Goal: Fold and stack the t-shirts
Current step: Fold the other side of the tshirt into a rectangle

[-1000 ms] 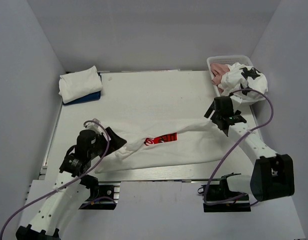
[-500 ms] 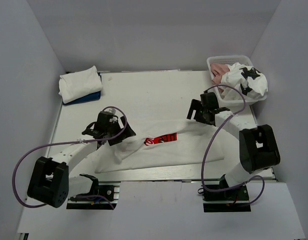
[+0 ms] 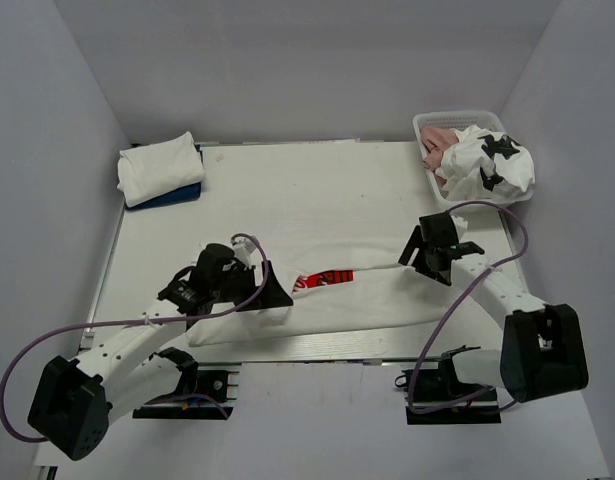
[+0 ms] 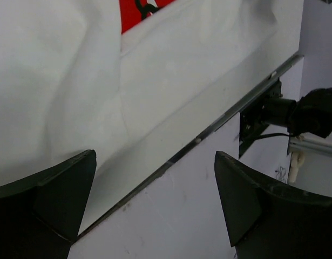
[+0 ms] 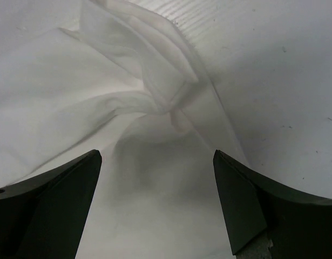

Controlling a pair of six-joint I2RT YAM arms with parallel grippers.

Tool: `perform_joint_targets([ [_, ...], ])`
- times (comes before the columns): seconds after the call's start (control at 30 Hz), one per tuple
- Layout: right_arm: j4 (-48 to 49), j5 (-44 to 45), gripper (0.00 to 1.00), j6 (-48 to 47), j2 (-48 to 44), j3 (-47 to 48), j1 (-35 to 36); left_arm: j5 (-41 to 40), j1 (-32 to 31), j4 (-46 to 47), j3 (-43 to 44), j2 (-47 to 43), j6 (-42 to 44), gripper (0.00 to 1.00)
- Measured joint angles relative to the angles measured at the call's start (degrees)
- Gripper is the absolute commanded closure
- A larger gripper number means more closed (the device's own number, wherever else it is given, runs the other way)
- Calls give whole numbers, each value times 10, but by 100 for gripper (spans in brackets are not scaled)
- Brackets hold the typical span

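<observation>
Two pincers stand wide open and hold nothing. The left pincer [image 3: 269, 295] hangs over the left end of a white cloth t-shirt with a red rectangular chest print [image 3: 372, 295]. This shirt lies stretched in a long, rumpled band from left to right along the near part of the pale flat surface [image 3: 307, 190], with the red print [image 3: 324, 278] showing left of its middle. In the left wrist view the dark fingers [image 4: 52, 199] are spread, with only cloth and the surface's metal near edge [image 4: 209, 129] between them. The right pincer [image 3: 424, 260] is over the shirt's right end, where the cloth is gathered into bunched folds [image 5: 155, 81]. Whether either pincer touches the cloth I cannot tell. At the far left corner a folded white t-shirt [image 3: 157, 168] rests on a folded blue t-shirt [image 3: 185, 193]. At the far right a white plastic lattice basket [image 3: 449, 118] holds a crumpled dusty-pink t-shirt [image 3: 439, 142], and a white t-shirt with black patches [image 3: 492, 160] is heaped over its near rim.
</observation>
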Motion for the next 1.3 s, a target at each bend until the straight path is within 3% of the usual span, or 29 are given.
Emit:
perform_joint_targets([
  [0.17,24,-33,10,-13,-69,0,-1,2,-29,-21,11,20,5,0],
  [0.33,73,-75,10,-50,-90,2,1,-64,-49,-55,72,73,11,0],
  [0.57,112,-101,10,-65,23,45,1,-144,-50,-53,114,91,3,0],
  [0.77,114,-95,10,-40,104,72,0,-129,-79,-21,71,158,-30,0],
  [0.87,111,-76,10,-23,116,72,-1,-127,-106,-22,53,197,-45,0],
  [1.1,83,-24,10,19,125,74,-23,-178,-172,-83,122,220,-54,0],
  [1.3,68,-6,10,-13,111,100,-28,-300,-194,-164,184,206,-75,0],
])
